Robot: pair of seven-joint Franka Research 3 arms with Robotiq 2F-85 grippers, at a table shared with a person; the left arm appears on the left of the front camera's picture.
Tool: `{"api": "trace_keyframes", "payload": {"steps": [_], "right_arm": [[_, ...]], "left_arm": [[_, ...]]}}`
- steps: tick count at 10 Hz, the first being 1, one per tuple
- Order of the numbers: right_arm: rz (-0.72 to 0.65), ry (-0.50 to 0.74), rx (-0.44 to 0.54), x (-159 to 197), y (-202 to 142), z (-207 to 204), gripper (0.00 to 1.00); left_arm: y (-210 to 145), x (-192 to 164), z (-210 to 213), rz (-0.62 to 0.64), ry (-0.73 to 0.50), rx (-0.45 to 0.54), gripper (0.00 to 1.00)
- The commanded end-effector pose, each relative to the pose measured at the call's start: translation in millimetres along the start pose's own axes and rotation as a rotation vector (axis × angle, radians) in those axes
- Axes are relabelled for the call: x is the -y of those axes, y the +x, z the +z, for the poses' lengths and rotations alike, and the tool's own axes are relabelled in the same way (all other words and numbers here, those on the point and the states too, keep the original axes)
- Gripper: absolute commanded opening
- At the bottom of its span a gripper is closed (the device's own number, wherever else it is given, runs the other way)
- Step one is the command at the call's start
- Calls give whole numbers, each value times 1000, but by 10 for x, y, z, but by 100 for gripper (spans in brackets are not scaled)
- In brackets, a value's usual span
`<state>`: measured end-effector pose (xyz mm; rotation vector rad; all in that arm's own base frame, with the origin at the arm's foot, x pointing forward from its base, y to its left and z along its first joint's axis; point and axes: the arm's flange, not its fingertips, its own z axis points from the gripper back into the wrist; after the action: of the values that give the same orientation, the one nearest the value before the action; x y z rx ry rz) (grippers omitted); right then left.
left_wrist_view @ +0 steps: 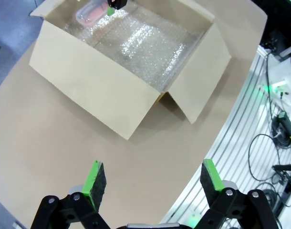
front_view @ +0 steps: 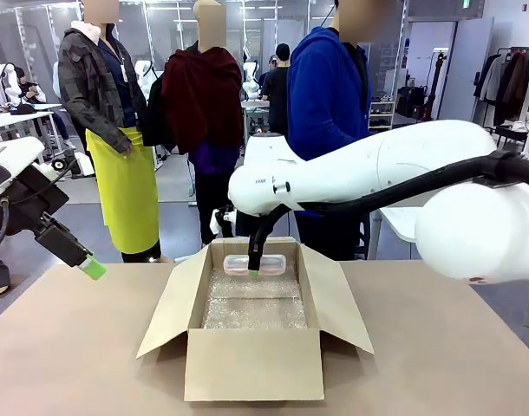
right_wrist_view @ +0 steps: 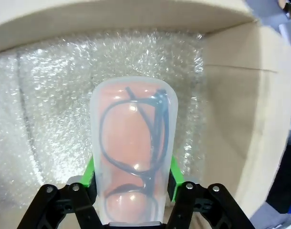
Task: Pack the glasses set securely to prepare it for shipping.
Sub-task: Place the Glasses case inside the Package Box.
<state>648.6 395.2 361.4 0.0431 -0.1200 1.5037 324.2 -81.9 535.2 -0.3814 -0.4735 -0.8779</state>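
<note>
At table centre, front view: open brown cardboard box (front_view: 251, 364), four flaps splayed outward, floor lined with clear bubble wrap (front_view: 256, 303). Inside, at the box's 12 o'clock end, close to the far wall: pale pink oblong glasses case (front_view: 275, 264), rounded corners, translucent cover, lying crosswise. Held near mid-length by the right gripper (front_view: 252, 271), pointing down on an arm stretched in from 3 o'clock; jaws narrow, clamped on the case. Confirmed in right wrist view: green pads (right_wrist_view: 89, 171) pressed against both long sides, blue eyeglass frames (right_wrist_view: 159, 119) visible through the cover, bubble wrap behind, cardboard wall at 3 o'clock. Contact between case and lining: cannot tell. At the box's 9 o'clock, well apart from it: left gripper (front_view: 93, 267), above bare tan table (front_view: 74, 347), jaws wide, nothing between them. Same in left wrist view: left gripper (left_wrist_view: 151, 179) spread wide over the tabletop, box at 12 o'clock, flaps open. Beyond the box at 12 o'clock: person (front_view: 329, 87) in a blue hooded top, standing at the far edge.
</note>
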Motion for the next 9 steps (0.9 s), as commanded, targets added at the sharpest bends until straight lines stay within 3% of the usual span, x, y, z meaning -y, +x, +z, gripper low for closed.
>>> {"api": "trace_keyframes", "payload": {"steps": [1,2,3,4,7,9], "right_arm": [[-21,39,14,56,-6,-85,10],[-34,51,26,56,-43,-151,10],[-24,58,26,36,-55,-164,71],[-13,71,22,14,-60,-156,100],[17,61,16,-112,-64,-94,100],[-21,44,10,20,-68,-184,100]], "left_arm": [[-7,-19,-6,-19,-15,27,100],[-7,-19,-6,-19,-15,27,100],[-7,-19,-6,-19,-15,27,100],[-7,-19,-6,-19,-15,27,100],[-7,-19,-6,-19,-15,27,100],[-7,-19,-6,-19,-15,27,100]]}}
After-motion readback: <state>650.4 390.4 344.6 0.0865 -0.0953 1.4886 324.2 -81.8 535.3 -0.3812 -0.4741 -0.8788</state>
